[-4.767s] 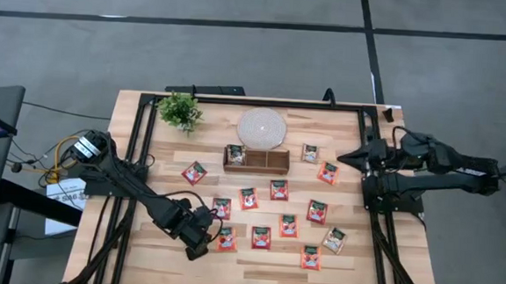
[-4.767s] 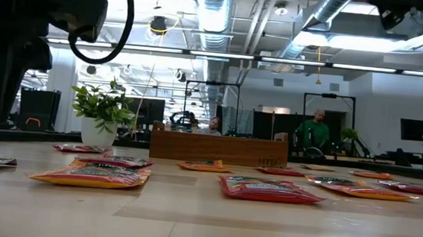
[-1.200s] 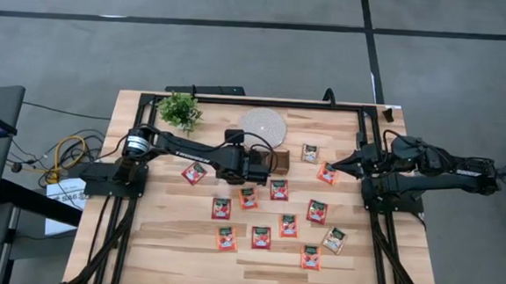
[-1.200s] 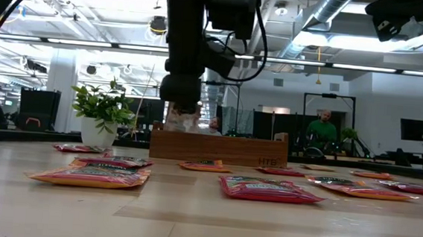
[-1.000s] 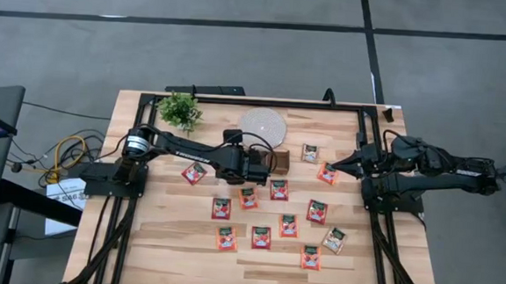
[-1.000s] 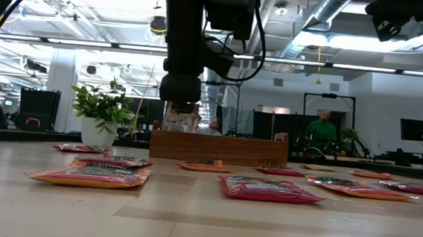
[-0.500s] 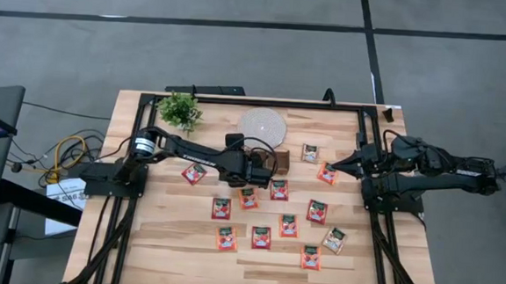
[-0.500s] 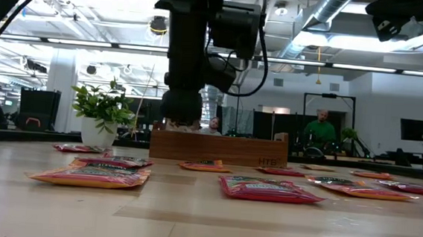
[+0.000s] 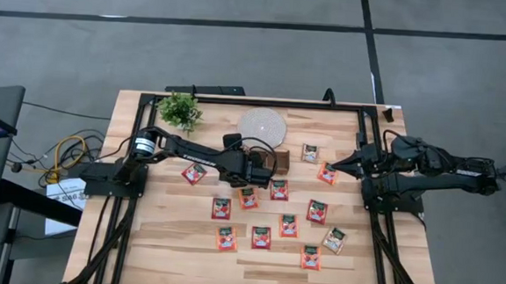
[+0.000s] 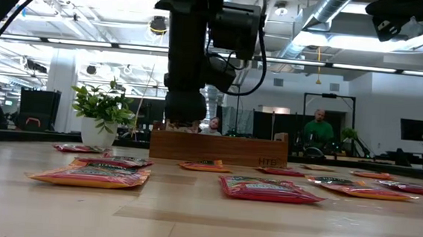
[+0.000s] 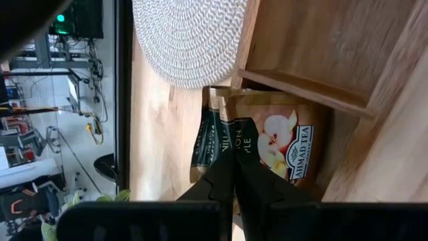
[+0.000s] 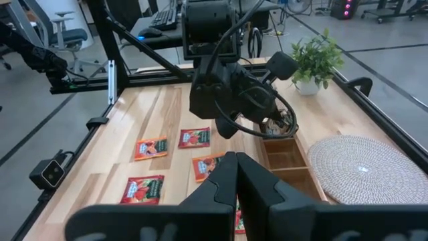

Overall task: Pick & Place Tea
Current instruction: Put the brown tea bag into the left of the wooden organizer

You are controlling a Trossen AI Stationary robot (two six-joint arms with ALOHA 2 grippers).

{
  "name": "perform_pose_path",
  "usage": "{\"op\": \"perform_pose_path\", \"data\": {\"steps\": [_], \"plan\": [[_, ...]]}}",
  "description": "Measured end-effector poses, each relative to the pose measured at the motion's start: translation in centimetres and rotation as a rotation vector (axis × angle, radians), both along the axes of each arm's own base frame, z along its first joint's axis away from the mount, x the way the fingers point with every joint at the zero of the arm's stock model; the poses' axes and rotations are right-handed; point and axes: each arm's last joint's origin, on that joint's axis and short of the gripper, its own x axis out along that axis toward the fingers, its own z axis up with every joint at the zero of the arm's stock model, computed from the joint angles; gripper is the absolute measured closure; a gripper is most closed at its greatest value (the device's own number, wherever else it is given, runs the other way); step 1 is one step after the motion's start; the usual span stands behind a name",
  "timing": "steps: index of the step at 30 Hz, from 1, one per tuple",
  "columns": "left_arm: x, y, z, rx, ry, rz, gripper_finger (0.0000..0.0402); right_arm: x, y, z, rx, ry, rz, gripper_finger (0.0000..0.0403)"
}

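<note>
Tea sachet held over the tray's left end

Left of centre in the high view, the left gripper [image 9: 237,156] is clamped on a sachet [image 11: 212,137] over the tray [image 9: 276,161]; other sachets [image 9: 261,238] are spread below. At right, the right gripper [image 9: 340,158] is held shut, empty.

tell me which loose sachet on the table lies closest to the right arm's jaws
The red-orange sachet at the table's right side, just right of the wooden tray; the right gripper hangs by its corner.
</note>
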Motion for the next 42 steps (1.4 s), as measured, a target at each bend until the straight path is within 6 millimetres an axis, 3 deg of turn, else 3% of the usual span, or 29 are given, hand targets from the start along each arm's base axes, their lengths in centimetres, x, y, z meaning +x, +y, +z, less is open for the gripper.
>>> {"op": "perform_pose_path", "data": {"steps": [42], "plan": [[0.06,-0.08,-0.08,-0.039,0.018,-0.024,0.0401,0.01,0.0,0.0,0.001,0.0,-0.001,0.0403]]}}
